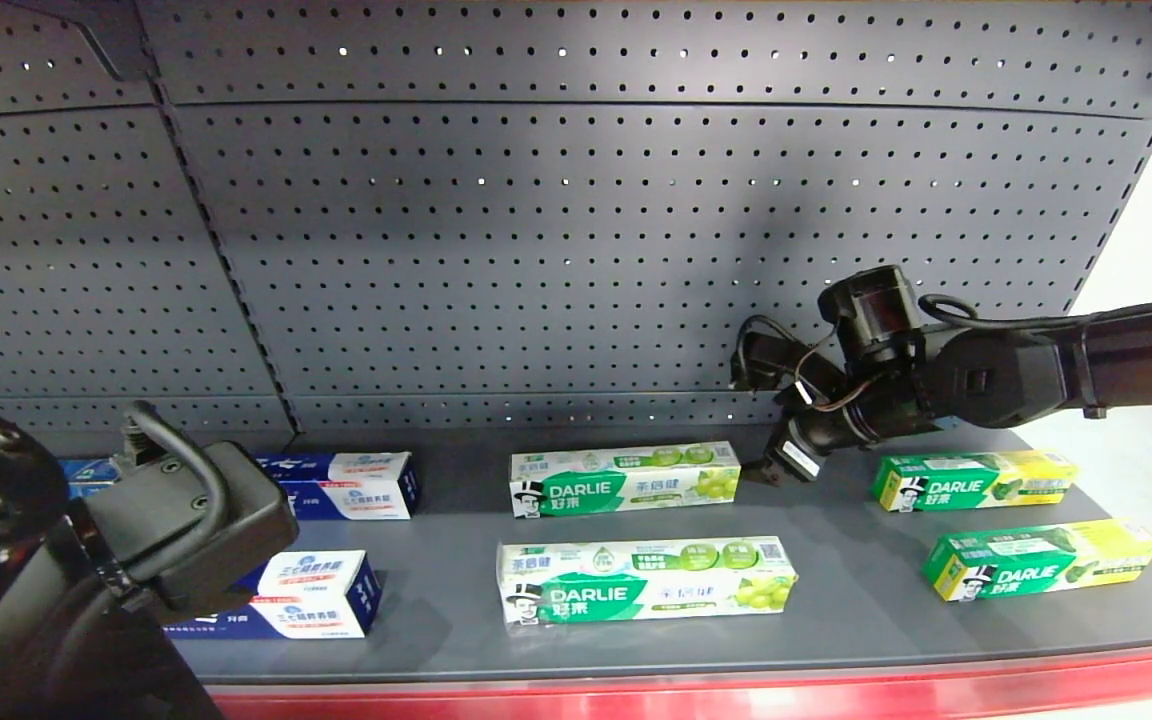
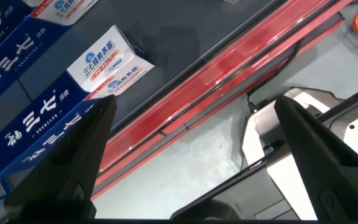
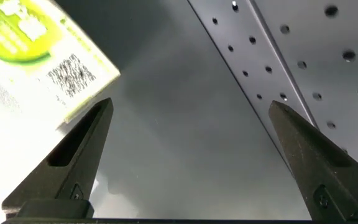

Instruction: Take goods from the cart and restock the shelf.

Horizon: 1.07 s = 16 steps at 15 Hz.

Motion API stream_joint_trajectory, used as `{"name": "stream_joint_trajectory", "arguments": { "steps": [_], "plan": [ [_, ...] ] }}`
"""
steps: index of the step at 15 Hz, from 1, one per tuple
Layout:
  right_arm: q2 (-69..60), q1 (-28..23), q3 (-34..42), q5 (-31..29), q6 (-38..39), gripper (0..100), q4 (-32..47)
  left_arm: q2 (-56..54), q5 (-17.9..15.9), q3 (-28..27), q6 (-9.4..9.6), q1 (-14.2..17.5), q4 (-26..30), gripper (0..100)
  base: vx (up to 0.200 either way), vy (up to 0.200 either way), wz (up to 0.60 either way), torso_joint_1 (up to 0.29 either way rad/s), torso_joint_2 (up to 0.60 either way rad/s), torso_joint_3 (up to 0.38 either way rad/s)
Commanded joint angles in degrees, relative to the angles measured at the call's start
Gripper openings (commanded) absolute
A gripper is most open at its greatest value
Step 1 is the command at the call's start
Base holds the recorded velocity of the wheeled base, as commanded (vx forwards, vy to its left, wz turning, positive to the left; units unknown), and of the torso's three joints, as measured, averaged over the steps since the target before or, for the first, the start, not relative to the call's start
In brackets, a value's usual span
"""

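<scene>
Where flat cardboard toothpaste boxes lie on the smooth grey shelf, the right claw hangs spread and empty beside a green box; the left claw gapes empty near blue boxes.

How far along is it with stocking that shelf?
Done: several blue boxes, two green boxes and two yellow-green boxes lie on the shelf. In hand: nothing; the right pincer hangs open by the back green box, the left pincer open near the blue ones. What remains cannot be judged.
</scene>
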Motion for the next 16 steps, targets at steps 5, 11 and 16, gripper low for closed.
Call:
{"name": "stream_joint_trajectory", "arguments": {
  "steps": [5, 11, 16],
  "plan": [
    [-17.8, 0.2, 12.6, -0.4, 11.4, 100, -0.4, -5.4, 0.2, 4.5, 0.11, 1.4, 0.0, 100, 0.0, 0.0, 0.0, 0.0, 0.0, 0.0],
    [-36.8, -3.1, 28.7, -2.4, 20.3, 100, -4.2, -13.5, -0.1, 10.8, 6.18, 14.0, -7.5, 100, 0.0, 0.0, 0.0, 0.0, 0.0, 0.0],
    [-45.0, -5.2, 34.4, -3.8, 25.6, 100, -6.0, -20.6, -1.0, 16.1, 9.61, 24.2, -12.7, 100, 0.0, 0.0, 0.0, 0.0, 0.0, 0.0]
  ]
}}
